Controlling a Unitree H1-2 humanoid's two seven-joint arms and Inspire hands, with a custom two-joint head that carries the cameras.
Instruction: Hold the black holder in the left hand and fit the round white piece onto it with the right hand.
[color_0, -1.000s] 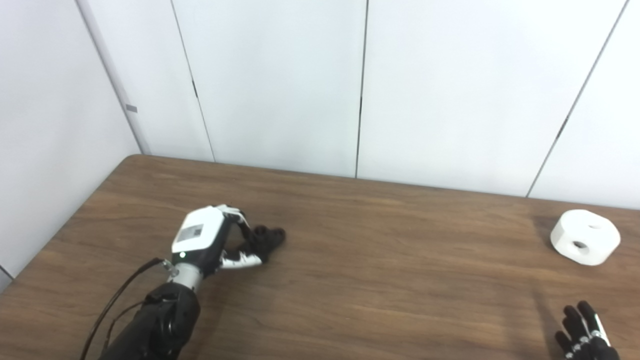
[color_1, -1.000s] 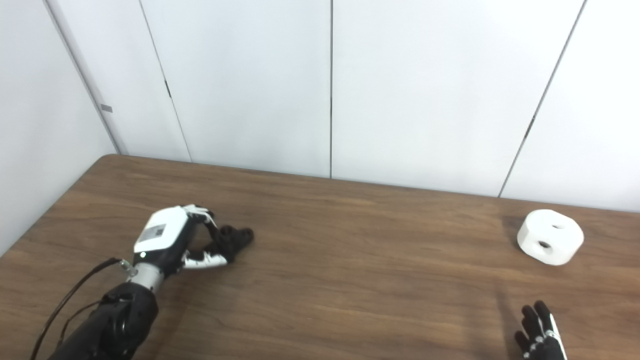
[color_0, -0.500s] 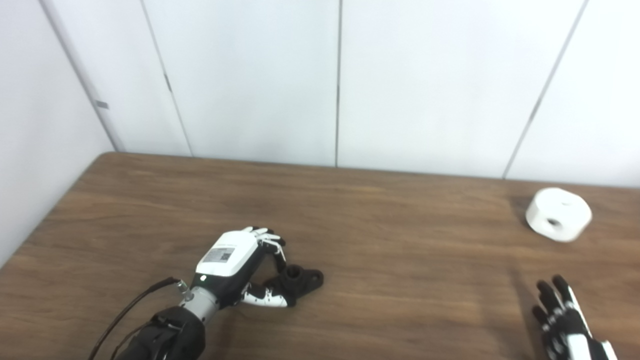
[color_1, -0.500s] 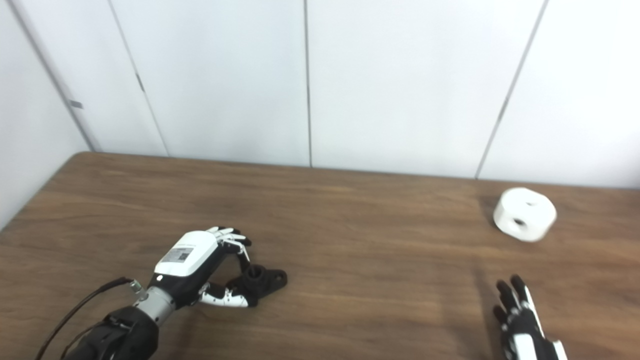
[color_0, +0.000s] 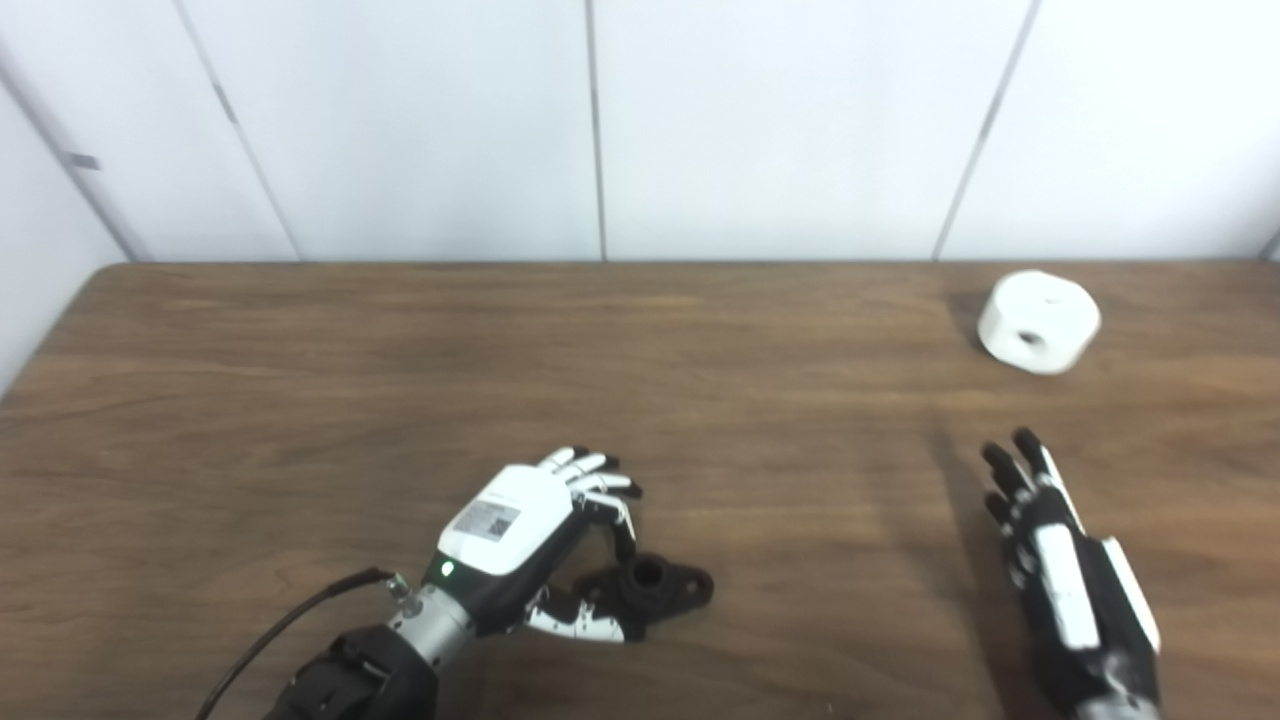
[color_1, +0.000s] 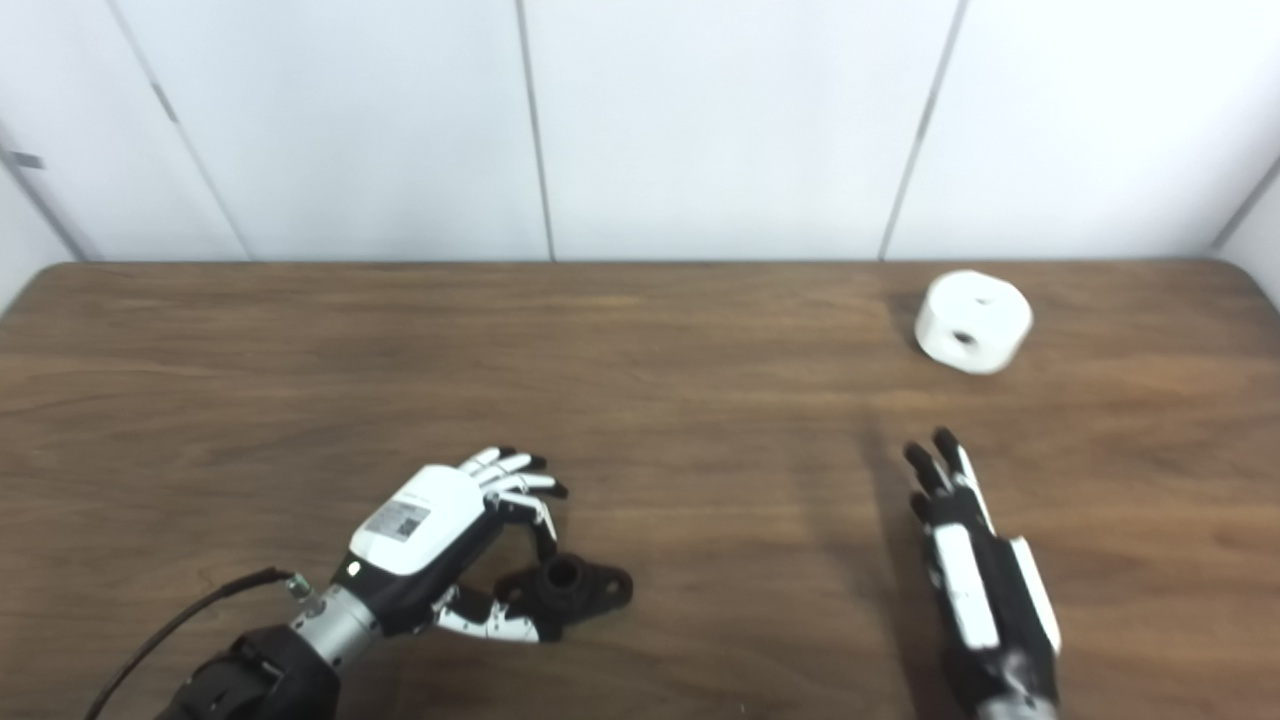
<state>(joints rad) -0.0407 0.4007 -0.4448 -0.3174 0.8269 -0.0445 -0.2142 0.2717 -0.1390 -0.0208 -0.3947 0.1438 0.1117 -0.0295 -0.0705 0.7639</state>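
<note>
Left hand (color_0: 530, 530) curled around the black holder (color_0: 655, 585), fingers arched over its near end and thumb tucked beneath; holder low over the table (color_0: 300, 380) or resting on it, contact impossible to tell. Grasp looks partial rather than firm, the holder's far lobe jutting free to the right.

Right hand (color_0: 1065, 575) flat and spread, grasping nothing, on edge with palm facing left above the table's right side, fingertips aimed toward the round white piece (color_0: 1038, 322). White piece alone near the far right edge, side hole facing the camera, well apart from both hands.

Compared with a second ago: whole view swung rightward and downward, so most apparent shifting down to head movement. Real change: left hand and holder moved right and nearer. Right hand shows more mainly because the view moved, its gap to the white piece nearly unchanged. Left hand and holder in much the same pose relative to each other.

Meaning for the task: holder probably secured or nearly so; right hand still short of the white piece, pick-up not yet done, fitting still to come.

No containers anywhere in view.
</note>
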